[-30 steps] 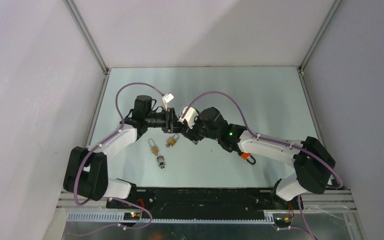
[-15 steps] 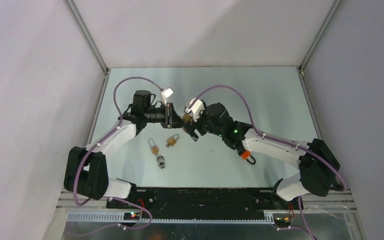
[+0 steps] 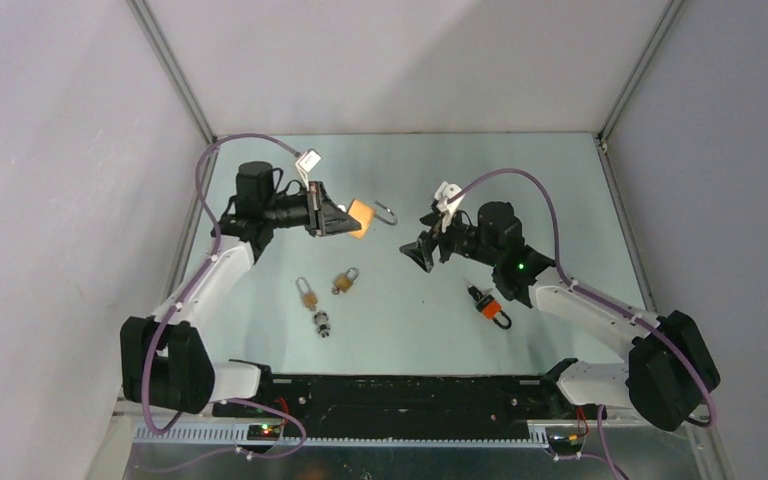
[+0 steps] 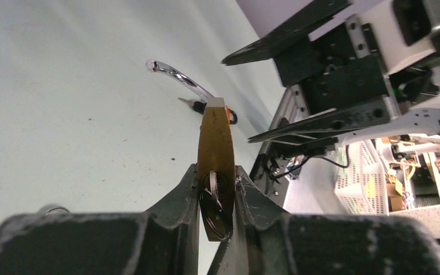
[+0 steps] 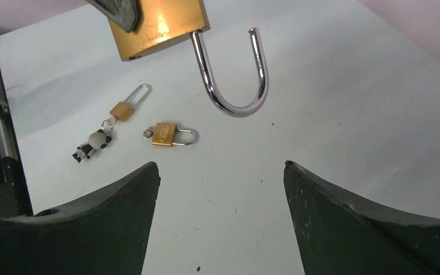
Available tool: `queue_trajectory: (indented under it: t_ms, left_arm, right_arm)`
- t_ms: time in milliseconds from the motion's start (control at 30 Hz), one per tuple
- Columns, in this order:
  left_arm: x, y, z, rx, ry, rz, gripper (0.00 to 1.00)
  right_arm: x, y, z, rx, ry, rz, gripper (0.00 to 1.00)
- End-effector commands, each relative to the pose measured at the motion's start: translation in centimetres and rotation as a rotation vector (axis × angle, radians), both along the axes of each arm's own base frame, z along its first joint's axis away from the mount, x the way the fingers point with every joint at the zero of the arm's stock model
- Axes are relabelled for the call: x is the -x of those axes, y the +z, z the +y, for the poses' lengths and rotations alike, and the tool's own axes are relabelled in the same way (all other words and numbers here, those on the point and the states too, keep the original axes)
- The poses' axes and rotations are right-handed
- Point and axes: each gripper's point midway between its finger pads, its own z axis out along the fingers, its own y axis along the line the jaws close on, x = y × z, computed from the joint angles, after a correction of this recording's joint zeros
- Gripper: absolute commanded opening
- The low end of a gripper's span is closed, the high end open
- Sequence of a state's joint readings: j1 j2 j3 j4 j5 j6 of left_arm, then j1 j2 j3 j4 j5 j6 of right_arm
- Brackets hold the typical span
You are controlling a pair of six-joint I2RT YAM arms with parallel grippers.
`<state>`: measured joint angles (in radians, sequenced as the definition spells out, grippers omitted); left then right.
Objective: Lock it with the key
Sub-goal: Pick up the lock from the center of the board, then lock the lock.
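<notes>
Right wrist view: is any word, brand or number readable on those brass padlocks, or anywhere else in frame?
Nothing here can be quoted as it reads.
On the small brass padlock lying on the pale table: an oval stamped mark on its face, too small to read.
On the large brass padlock with the open steel shackle, clamped in the left gripper: no lettering shows.
On the slim brass padlock with the long shackle: nothing legible.

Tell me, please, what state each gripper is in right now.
Left gripper: shut on the brass padlock, whose shackle is open.
Right gripper: open, holding nothing.
</notes>
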<state>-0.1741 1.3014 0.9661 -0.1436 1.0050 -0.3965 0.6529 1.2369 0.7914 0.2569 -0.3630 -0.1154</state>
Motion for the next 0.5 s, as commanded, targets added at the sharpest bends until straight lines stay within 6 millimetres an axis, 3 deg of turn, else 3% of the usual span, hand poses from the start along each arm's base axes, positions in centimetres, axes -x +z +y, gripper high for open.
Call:
queue_trajectory:
  t_ms: [0,267,467]
  left_arm:
    - [2.4,6.7,-0.6,0.104,-0.123,-0.147,0.0]
    - [3.7,8.4,-0.6,0.127,-0.143,-0.161,0.0]
    - [4.3,9.1,-0.5,0.138,-0.15,-0.159,0.0]
  right_arm:
    - [0.1,3.2,1.8,-0.09,0.11,-0.166,0.82]
    - [-0.4,5.5,3.8,-0.133,0.122,-0.35,0.77]
    - [-0.2,6.4,4.6,-0.121,0.097,-0.468,0.63]
